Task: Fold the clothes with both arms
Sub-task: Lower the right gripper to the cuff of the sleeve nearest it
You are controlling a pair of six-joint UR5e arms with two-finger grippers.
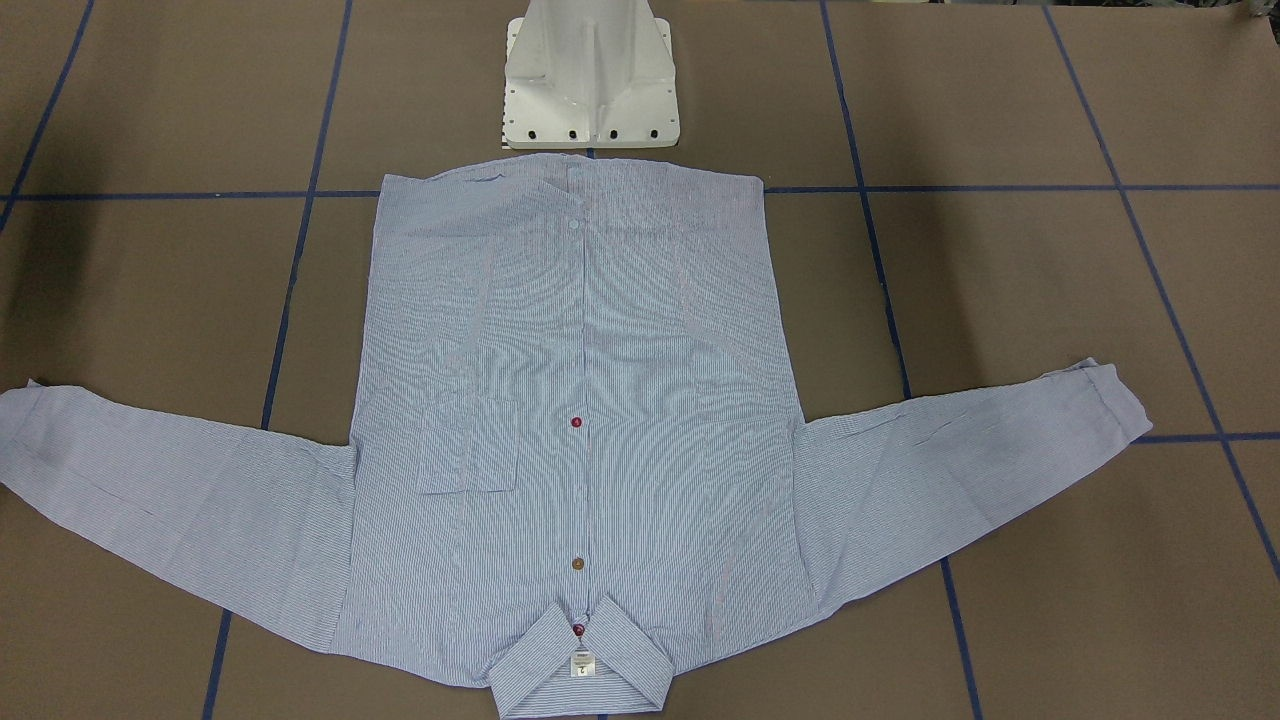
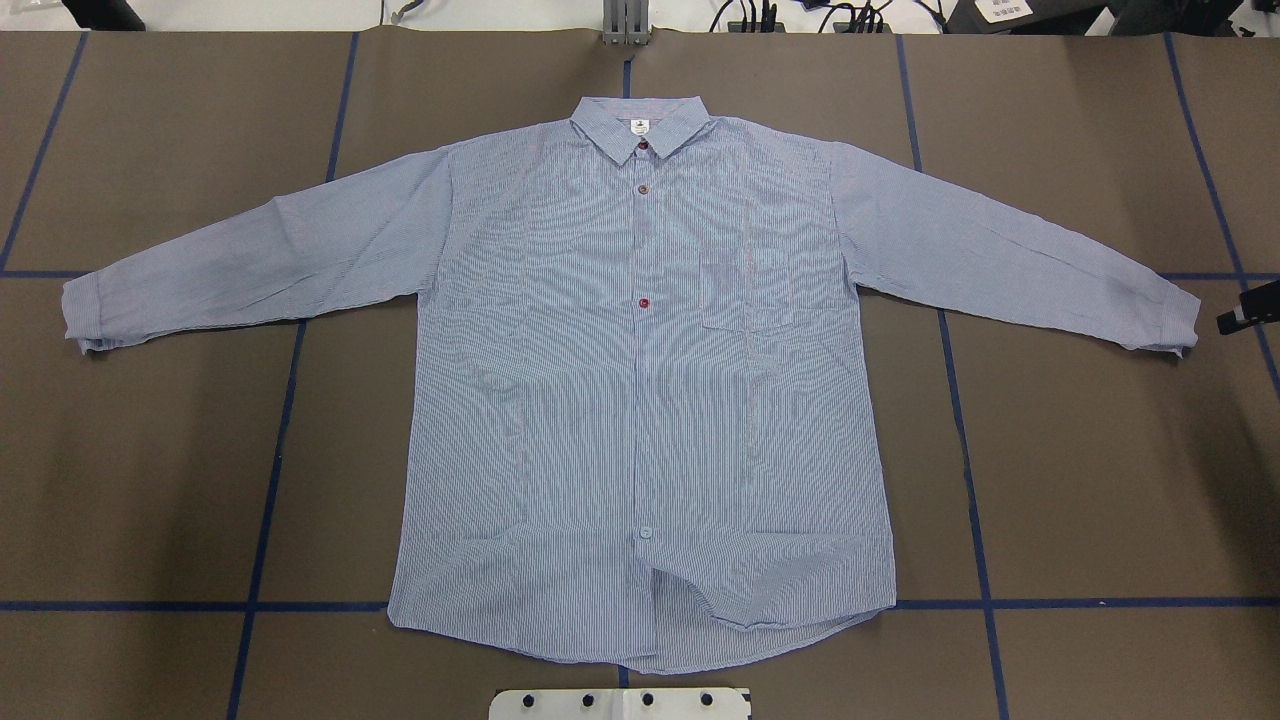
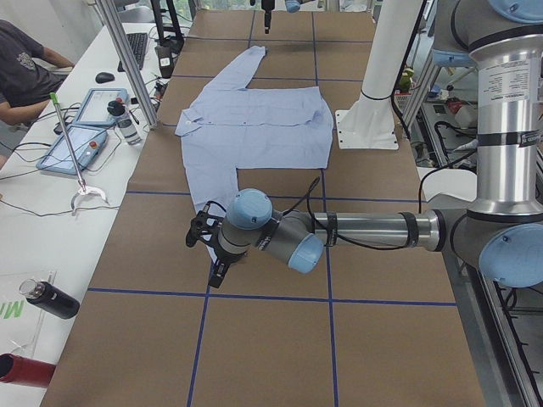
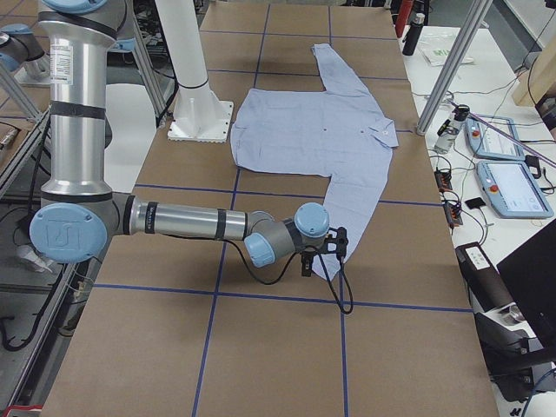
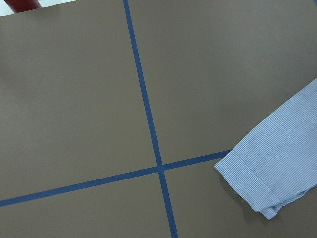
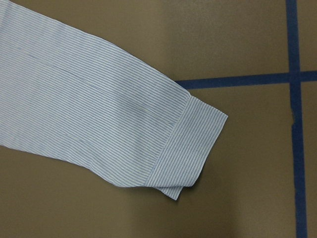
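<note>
The light blue-and-white striped shirt (image 2: 640,400) lies flat and front up on the brown table, buttoned, with its collar (image 2: 640,125) on the far side from the robot and both sleeves spread out. My left gripper (image 3: 208,254) hovers high by the left sleeve's cuff (image 5: 262,183), just off its end. My right gripper (image 4: 321,256) hovers by the right sleeve's cuff (image 6: 188,144). Only its black tip shows at the overhead view's right edge (image 2: 1245,315). No fingers show in either wrist view, but both grippers are open.
The white pedestal base (image 1: 590,90) stands just behind the shirt's hem. Blue tape lines (image 2: 270,480) grid the table. A side bench with tablets (image 3: 81,144), bottles and aluminium posts (image 4: 452,69) runs along the table's far edge, where a person sits.
</note>
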